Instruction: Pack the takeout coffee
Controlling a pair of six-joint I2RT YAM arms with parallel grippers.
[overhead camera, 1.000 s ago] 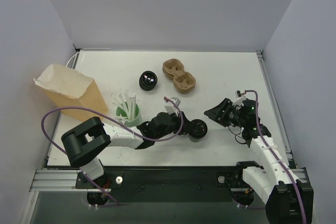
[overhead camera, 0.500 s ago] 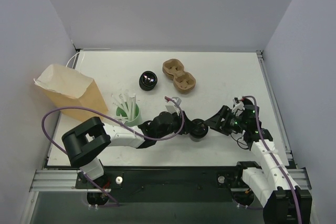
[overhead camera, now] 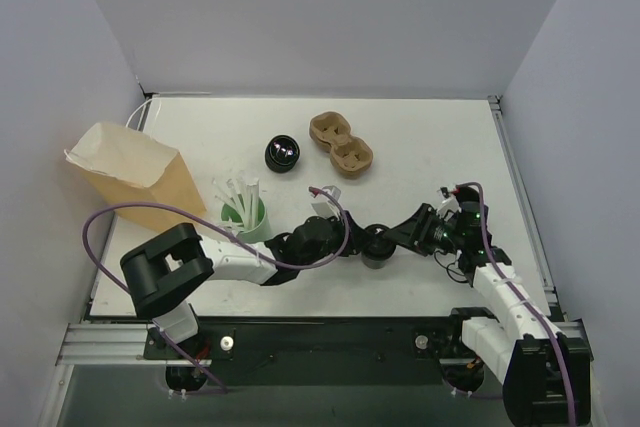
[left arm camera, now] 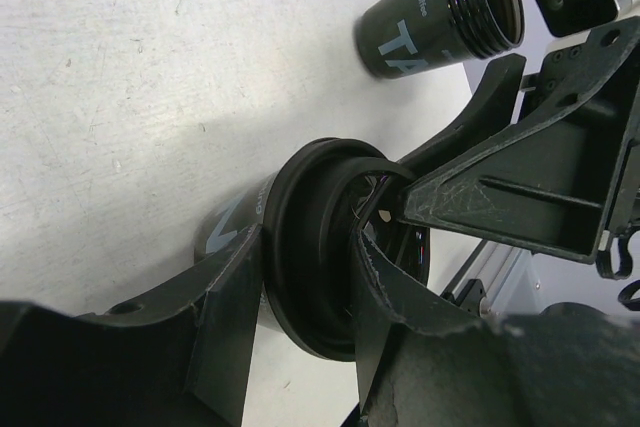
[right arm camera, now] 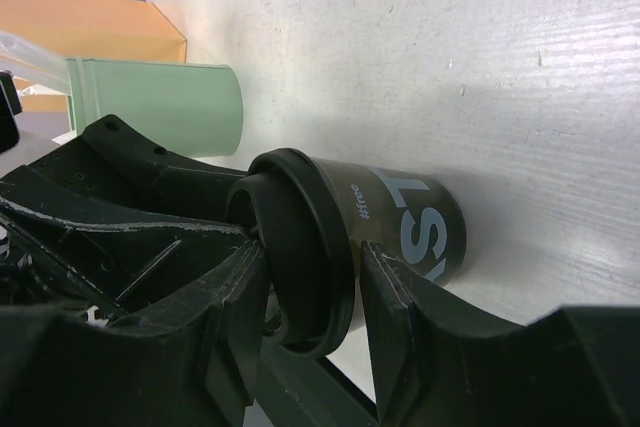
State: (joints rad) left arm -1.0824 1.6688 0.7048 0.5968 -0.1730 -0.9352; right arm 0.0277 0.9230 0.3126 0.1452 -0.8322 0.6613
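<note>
The takeout coffee (overhead camera: 376,244), a short black cup with a black lid, stands at the table's front centre. My left gripper (overhead camera: 361,245) is shut on it, with a finger on each side of the lid rim in the left wrist view (left arm camera: 300,262). My right gripper (overhead camera: 394,237) reaches in from the right. It is shut on the cup, and its fingers straddle the lid and upper wall of the cup (right arm camera: 400,217) in the right wrist view. One finger touches the lid and the other presses against the wall. The right gripper's fingers (left arm camera: 500,197) also show in the left wrist view.
A green cup with white straws (overhead camera: 245,215) stands just left of the left gripper. A lidless black cup (overhead camera: 283,154) and a brown pulp cup carrier (overhead camera: 341,144) sit further back. A brown paper bag (overhead camera: 130,172) stands at the left edge.
My right gripper has moved down a little from close by the cup and shut on it. My left gripper has kept hold of the cup.
</note>
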